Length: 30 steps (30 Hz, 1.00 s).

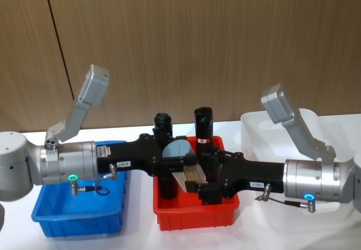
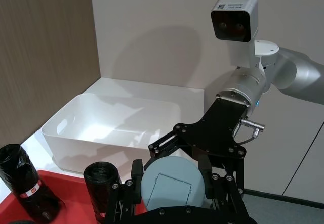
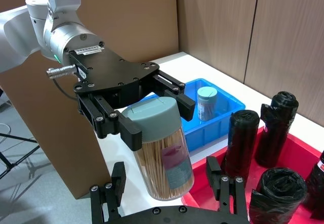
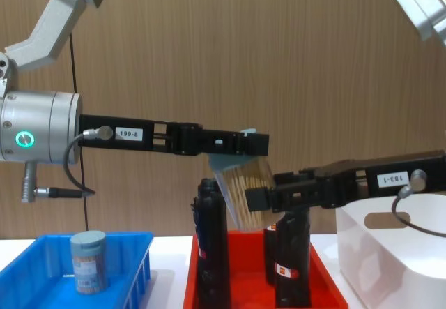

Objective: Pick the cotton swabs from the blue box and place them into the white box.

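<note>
A cotton swab jar (image 3: 163,155) hangs tilted in the air above the red crate (image 1: 197,215). My left gripper (image 3: 158,119) is shut on its pale blue lid (image 2: 172,187). My right gripper (image 3: 169,186) reaches in from the opposite side, open, with one finger on each side of the jar's lower end (image 4: 245,204) and a small gap to it. A second cotton swab jar (image 4: 89,260) stands upright in the blue box (image 1: 79,219). The white box (image 1: 254,127) sits at the right, under the right arm.
Several tall black cylinders (image 4: 211,246) with red-white labels stand in the red crate, directly under the held jar. A wooden wall rises behind the table. The white box (image 2: 101,128) is open-topped with a bare floor.
</note>
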Each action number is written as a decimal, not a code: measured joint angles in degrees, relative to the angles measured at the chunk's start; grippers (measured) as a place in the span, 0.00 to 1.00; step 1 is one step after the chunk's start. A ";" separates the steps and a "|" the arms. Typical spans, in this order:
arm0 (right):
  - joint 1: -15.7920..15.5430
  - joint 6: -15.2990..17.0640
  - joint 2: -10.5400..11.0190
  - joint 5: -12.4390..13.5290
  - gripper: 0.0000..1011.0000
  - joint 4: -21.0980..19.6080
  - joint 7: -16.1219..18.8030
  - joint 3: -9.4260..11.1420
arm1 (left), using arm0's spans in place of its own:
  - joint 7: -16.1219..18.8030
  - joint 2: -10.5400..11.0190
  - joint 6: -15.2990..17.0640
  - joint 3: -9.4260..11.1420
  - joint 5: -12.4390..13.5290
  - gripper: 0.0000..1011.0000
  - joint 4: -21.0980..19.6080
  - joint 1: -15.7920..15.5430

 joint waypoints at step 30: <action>1.04 -1.53 -0.71 0.81 0.99 1.65 -0.76 -2.18 | 0.00 0.00 0.00 0.00 0.00 0.66 0.00 0.00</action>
